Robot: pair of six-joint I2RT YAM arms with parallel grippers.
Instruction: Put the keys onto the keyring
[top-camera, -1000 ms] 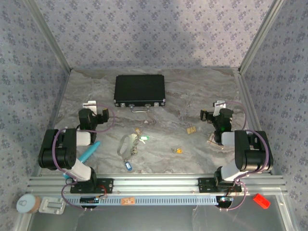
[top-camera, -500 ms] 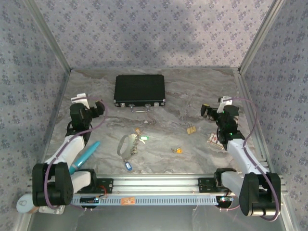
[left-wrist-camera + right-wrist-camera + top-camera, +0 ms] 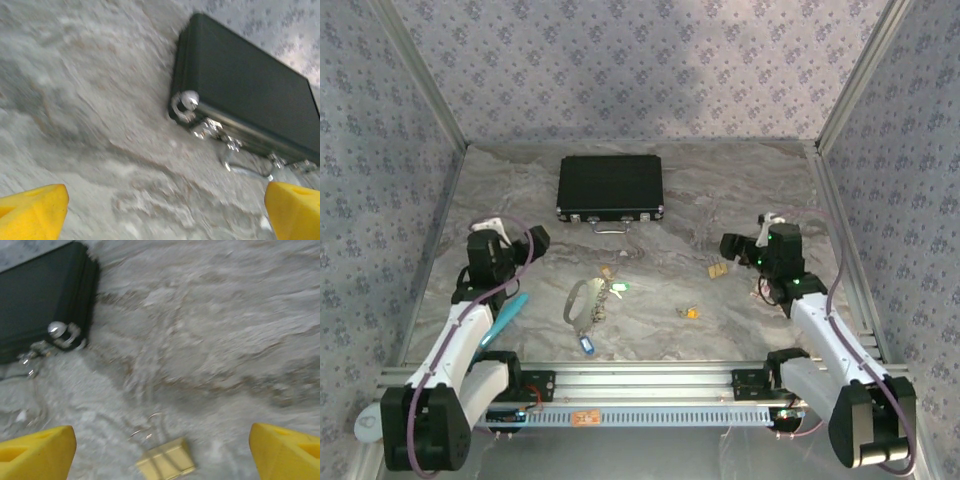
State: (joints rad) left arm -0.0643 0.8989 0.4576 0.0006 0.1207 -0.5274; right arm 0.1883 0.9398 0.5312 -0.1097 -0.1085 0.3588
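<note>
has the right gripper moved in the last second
Yes. The right gripper has shifted left across the table, ending closer to the yellow binder clip, which has stayed put.

No text, label or number is legible.

Blue-grey floral-patterned walls (image 3: 620, 60) enclose a grey marbled table (image 3: 740, 180), with aluminium rails (image 3: 650, 380) along its near edge.

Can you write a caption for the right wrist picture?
The open right end effector faces a gold binder clip on the marbled table, black case at upper left.
</note>
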